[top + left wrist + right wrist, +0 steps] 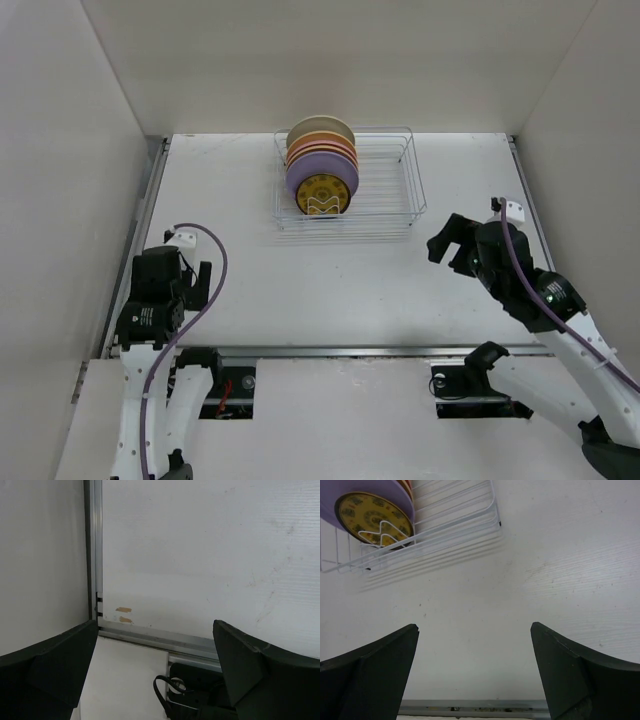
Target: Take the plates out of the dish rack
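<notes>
Nothing has been unloaded yet, as far as these views show. The rectangular silver wire dish rack [411,190] sits near the far edge of the white table [300,285], about midway between its left and right edges. All five plates stand on edge, packed together in the rack's left end. From back to front they are the round cream plate [320,127], the tan-yellow plate [322,140], the pink plate [322,150], the plain lavender plate [318,170] and the smaller mustard-yellow patterned plate [325,193]. No plate lies on the table outside the rack.

The left tool [195,283] is spread and empty by the table's near-left corner, well apart from the rack. The right tool [448,240] is also spread and empty. It is towards the right edge, nearer the rack and facing the mustard-yellow plate. I judge the whole job is still ahead: five plates to lift out, probably starting with the front one.
</notes>
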{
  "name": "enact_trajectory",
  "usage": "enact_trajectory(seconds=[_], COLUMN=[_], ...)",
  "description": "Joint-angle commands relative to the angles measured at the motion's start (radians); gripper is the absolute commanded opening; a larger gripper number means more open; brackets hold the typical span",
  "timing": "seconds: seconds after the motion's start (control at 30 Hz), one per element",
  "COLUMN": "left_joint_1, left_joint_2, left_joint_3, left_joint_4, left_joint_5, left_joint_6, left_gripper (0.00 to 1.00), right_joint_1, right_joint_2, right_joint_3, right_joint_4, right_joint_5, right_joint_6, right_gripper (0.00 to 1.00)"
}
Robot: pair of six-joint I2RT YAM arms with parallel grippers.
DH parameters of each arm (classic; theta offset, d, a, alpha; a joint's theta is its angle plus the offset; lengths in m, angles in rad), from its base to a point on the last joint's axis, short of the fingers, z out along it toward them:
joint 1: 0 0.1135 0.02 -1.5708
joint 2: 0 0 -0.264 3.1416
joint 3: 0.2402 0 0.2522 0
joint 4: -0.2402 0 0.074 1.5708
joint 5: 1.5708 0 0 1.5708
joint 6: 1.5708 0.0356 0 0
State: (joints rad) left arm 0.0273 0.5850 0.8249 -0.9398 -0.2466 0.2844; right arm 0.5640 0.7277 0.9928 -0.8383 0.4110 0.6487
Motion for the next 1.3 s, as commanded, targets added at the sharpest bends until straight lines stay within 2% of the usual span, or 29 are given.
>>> enact_trajectory(seconds=[0.0,0.03,0.17,0.2,0.3,0.37,0.4,0.43,0.47,0.5,0.53,0.57,0.63,0.67,0.7,0.8,0.83,0.87,0.97,1.13,1.27], left_joint_1=[-0.003,-0.003,-0.003,-0.003,-0.003,-0.003,-0.003,-0.003,-0.026,-0.038,-0.053,-0.073,-0.151,-0.183,-0.244,-0.322,-0.357,-0.372,-0.42,-0.454,-0.464], left_joint_2=[0.004,0.004,0.05,0.073,0.235,0.419,0.488,0.563,0.725,0.81,0.896,1.058,1.185,1.229,1.274,1.274,1.265,1.265,1.288,1.366,1.45], left_joint_3=[0.046,0.063,0.146,0.179,0.374,0.498,0.652,0.743,0.843,1.079,1.206,1.328,1.6,1.634,1.634,1.478,1.432,1.363,1.32,1.32,1.32], left_joint_4=[0.004,-0.008,-0.09,-0.103,-0.137,-0.148,-0.157,-0.175,-0.204,-0.3,-0.362,-0.42,-0.522,-0.522,-0.48,-0.322,-0.195,-0.144,-0.016,0.108,0.182], left_joint_5=[0.019,0.041,0.301,0.331,0.407,0.417,0.431,0.443,0.461,0.489,0.571,0.611,0.671,0.672,0.672,0.662,0.662,0.682,0.707,0.695,0.645], left_joint_6=[-0.028,0.023,0.278,0.297,0.366,0.387,0.387,0.368,0.336,0.326,0.326,0.326,0.302,0.302,0.315,0.326,0.326,0.326,0.341,0.332,0.344], left_gripper=[1.0,1.0,1.0,1.0,1.0,1.0,1.0,1.0,1.0,1.0,0.96,0.91,0.79,0.69,0.64,0.56,0.51,0.47,0.37,0.39,0.45], right_joint_1=[-0.004,-0.004,-0.004,-0.004,-0.004,-0.004,-0.004,-0.004,-0.004,-0.004,-0.004,-0.004,-0.004,-0.004,-0.004,-0.004,-0.004,-0.004,-0.004,-0.004,-0.004], right_joint_2=[0.009,0.009,0.056,0.068,0.128,0.176,0.191,0.205,0.228,0.237,0.248,0.257,0.285,0.285,0.3,0.323,0.334,0.334,0.355,0.368,0.377], right_joint_3=[0.026,0.026,0.092,0.107,0.167,0.205,0.214,0.224,0.224,0.224,0.213,0.201,0.19,0.19,0.181,0.181,0.181,0.181,0.181,0.181,0.201], right_joint_4=[0.011,0.011,0.033,0.045,0.073,0.097,0.106,0.119,0.149,0.165,0.18,0.203,0.217,0.217,0.226,0.245,0.245,0.245,0.255,0.236,0.203], right_joint_5=[0.006,0.006,-0.018,-0.032,-0.063,-0.087,-0.087,-0.098,-0.115,-0.126,-0.135,-0.135,-0.135,-0.111,-0.11,-0.1,-0.1,-0.1,-0.1,-0.08,-0.04], right_joint_6=[0.005,0.005,-0.021,-0.038,-0.075,-0.098,-0.11,-0.11,-0.119,-0.132,-0.132,-0.132,-0.132,-0.132,-0.132,-0.132,-0.132,-0.132,-0.132,-0.132,-0.141], right_gripper=[1.0,1.0,1.0,1.0,1.0,1.0,1.0,1.0,1.0,1.0,1.0,1.0,1.0,1.0,1.0,1.0,1.0,1.0,1.0,1.0,1.0])
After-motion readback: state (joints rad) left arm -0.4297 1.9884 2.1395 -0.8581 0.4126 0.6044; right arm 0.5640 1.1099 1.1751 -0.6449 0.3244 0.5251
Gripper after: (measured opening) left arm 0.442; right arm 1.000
